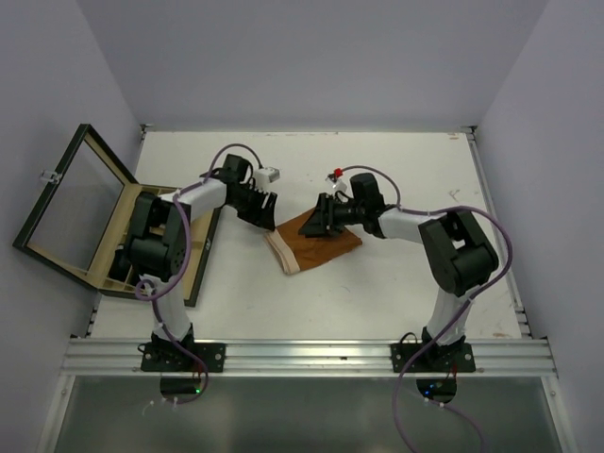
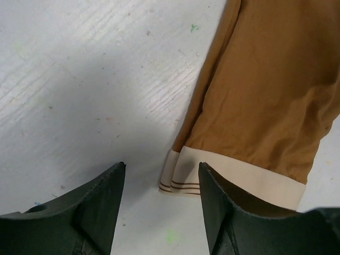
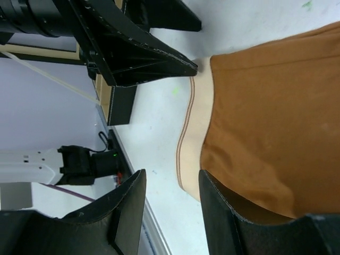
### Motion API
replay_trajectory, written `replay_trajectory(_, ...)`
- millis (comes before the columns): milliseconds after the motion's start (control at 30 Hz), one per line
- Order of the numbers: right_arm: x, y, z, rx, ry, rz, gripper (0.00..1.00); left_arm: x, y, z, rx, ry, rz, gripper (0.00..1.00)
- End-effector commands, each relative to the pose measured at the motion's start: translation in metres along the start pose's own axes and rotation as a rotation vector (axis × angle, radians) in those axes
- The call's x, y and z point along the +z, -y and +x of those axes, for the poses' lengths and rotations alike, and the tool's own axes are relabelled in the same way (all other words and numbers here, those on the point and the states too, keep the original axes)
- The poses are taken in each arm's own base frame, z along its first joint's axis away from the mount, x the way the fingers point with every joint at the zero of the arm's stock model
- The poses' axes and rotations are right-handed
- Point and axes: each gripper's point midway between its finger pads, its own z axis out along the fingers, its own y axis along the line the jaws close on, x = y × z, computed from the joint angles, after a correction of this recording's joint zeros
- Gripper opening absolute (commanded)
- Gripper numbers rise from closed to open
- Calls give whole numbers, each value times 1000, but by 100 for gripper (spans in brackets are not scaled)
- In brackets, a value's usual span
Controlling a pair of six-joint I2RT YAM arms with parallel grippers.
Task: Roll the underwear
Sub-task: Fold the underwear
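Both arms bent inward, low. L claw [image 1: 260,211], R claw [image 1: 322,219] part-open, holding nothing, at edges of flat orange-brown cloth underwear [image 1: 319,247].

Robot lab cell: bare walls [image 1: 311,57] round white table [image 1: 415,170], alu rail [image 1: 311,357] w/ bolted arm bases [image 1: 184,357], cables [image 1: 233,147].

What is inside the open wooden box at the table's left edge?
Light wooden dividers show in the wooden box, with a dark shape in a near compartment, too unclear to name. The left arm covers most of the interior.
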Motion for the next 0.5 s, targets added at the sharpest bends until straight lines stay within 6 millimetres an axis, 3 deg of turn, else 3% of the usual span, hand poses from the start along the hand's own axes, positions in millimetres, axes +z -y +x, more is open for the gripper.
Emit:
replay_trajectory(0,13,-13,4,71,-19,-36,48,-11,7,16,-25,-41,9,61)
replay_trajectory(200,41,-23,-2,74,-2,-56,47,-8,0,31,-92,-73,11,54)
replay_trajectory(433,78,9,7,99,-10,34,41,1,-4,52,-154,-133,30,49)
replay_trajectory(467,81,21,15,127,-33,73,40,2,-4,54,-158,-142,34,49)
